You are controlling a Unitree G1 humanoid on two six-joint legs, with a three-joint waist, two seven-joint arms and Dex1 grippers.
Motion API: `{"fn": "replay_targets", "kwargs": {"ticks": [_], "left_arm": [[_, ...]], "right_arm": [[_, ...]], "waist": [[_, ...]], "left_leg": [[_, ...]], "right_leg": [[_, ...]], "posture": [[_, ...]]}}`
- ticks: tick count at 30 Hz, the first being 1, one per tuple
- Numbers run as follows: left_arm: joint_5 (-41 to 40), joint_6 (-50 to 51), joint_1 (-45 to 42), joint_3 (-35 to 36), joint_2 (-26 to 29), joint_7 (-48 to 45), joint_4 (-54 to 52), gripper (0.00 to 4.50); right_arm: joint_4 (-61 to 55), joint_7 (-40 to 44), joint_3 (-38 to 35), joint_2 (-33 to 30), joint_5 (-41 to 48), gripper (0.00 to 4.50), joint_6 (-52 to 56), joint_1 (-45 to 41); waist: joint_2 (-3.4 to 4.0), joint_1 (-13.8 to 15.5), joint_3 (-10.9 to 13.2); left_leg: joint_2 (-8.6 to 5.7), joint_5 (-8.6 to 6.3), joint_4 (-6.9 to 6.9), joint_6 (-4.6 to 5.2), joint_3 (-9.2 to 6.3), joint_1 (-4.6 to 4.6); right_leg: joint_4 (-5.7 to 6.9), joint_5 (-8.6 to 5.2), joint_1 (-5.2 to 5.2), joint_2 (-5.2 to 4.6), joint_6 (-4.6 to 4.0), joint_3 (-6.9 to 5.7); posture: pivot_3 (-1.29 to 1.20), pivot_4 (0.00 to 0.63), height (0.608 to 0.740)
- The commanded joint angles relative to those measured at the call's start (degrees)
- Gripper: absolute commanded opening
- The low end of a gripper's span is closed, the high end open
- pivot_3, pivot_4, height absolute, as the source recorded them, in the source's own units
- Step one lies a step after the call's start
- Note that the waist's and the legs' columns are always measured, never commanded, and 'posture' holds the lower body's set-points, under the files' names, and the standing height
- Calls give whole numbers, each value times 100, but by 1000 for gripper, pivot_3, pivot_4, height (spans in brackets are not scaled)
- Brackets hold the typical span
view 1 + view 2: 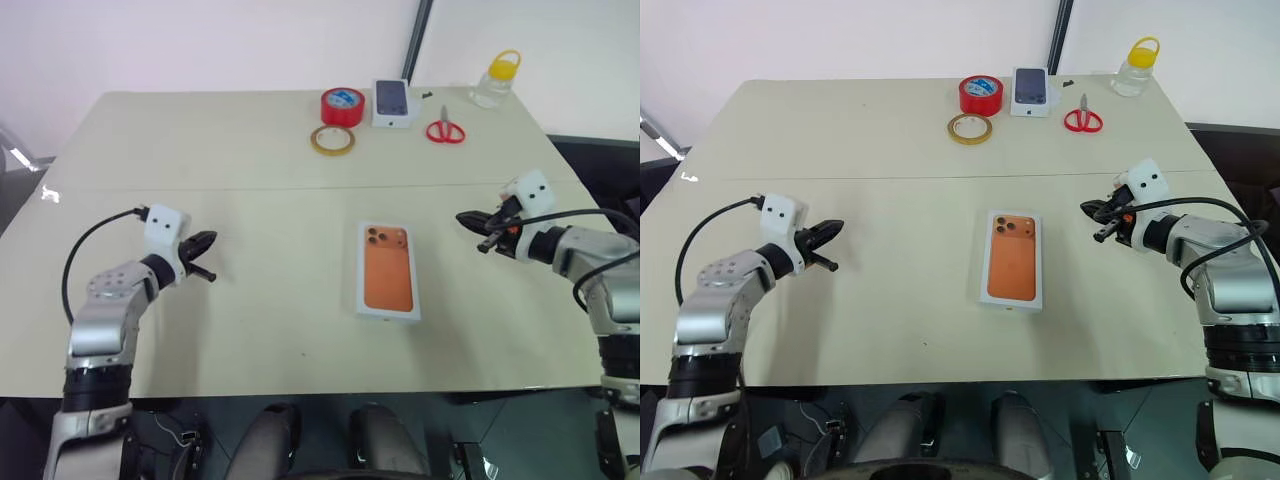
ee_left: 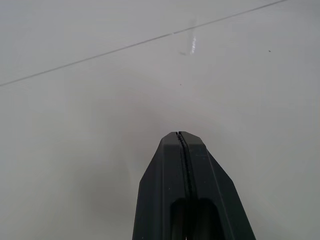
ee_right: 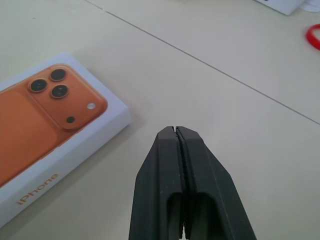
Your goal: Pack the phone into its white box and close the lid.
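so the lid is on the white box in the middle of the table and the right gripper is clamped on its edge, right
Not quite. The lid is on the box mid-table, but the right gripper is shut on nothing, apart from it. The right wrist view shows bare table between them.

The word "iPhone" is printed in orange letters along the white side of the lid [image 3: 47, 135], beside the orange phone picture on its top face. No other text on the table can be read.
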Motion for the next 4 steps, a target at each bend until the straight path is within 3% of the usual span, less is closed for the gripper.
{"fn": "replay_targets", "kwargs": {"ticks": [1,4], "left_arm": [[-131,57,216,152,-9,197,-456,0],[-183,98,257,164,-55,359,-522,0]], "right_arm": [[-25,190,-103,-63,105,49,-119,-143],[49,248,-65,-24,82,49,-164,-236]], "waist": [[1,-18,0],[2,-42,-1]], "left_leg": [[0,0,-1,0,0,0],[3,0,-4,0,1,3]], "right_leg": [[0,0,-1,0,0,0],[2,0,-2,3,-1,1]], "posture": [[0,150,740],[0,150,740]]}}
